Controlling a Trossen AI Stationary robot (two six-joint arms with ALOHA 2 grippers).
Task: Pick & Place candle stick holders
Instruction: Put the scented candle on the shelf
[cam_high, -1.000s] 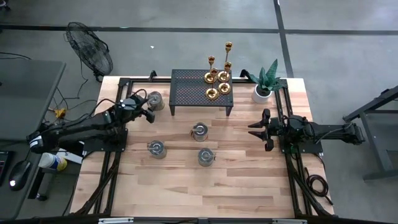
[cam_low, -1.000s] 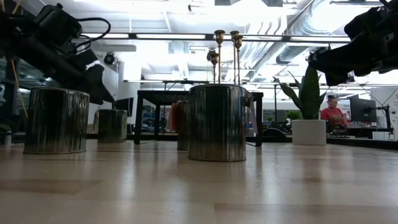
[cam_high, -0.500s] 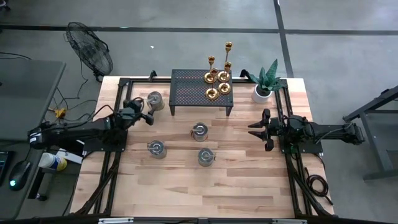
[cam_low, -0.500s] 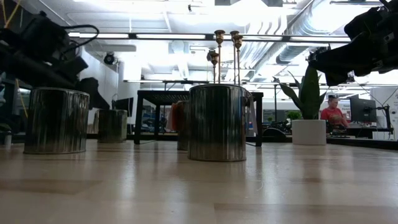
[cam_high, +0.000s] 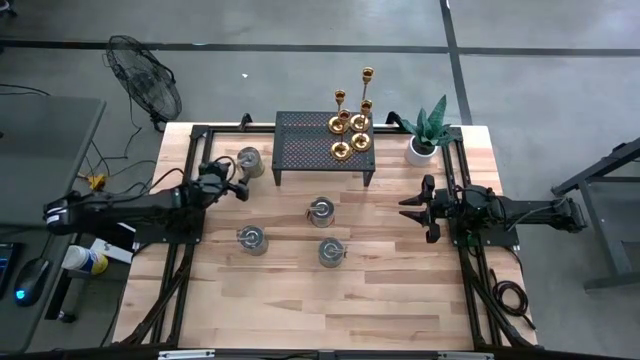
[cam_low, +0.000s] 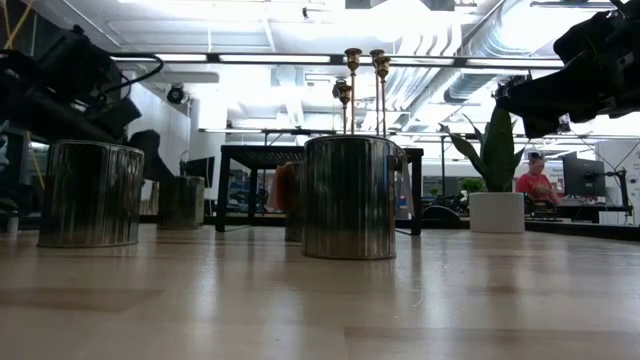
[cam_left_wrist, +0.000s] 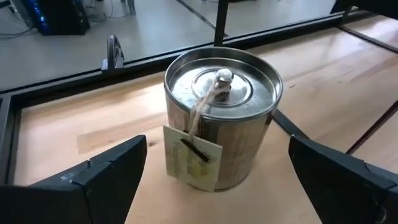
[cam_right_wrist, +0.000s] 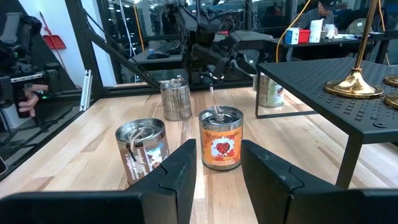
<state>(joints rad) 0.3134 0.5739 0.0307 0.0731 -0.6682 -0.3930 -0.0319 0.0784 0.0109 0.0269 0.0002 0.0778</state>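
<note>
Dark left claw (cam_left_wrist: 211, 180) gapes beside tin (cam_left_wrist: 221, 118).

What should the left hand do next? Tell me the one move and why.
Probably ease the left hand forward. Its fingers are open with the silver tin centred between them but ahead, not yet enclosed. The candle stick holders stand on the black rack, out of this hand's line. The right hand waits open at the table's right.
</note>
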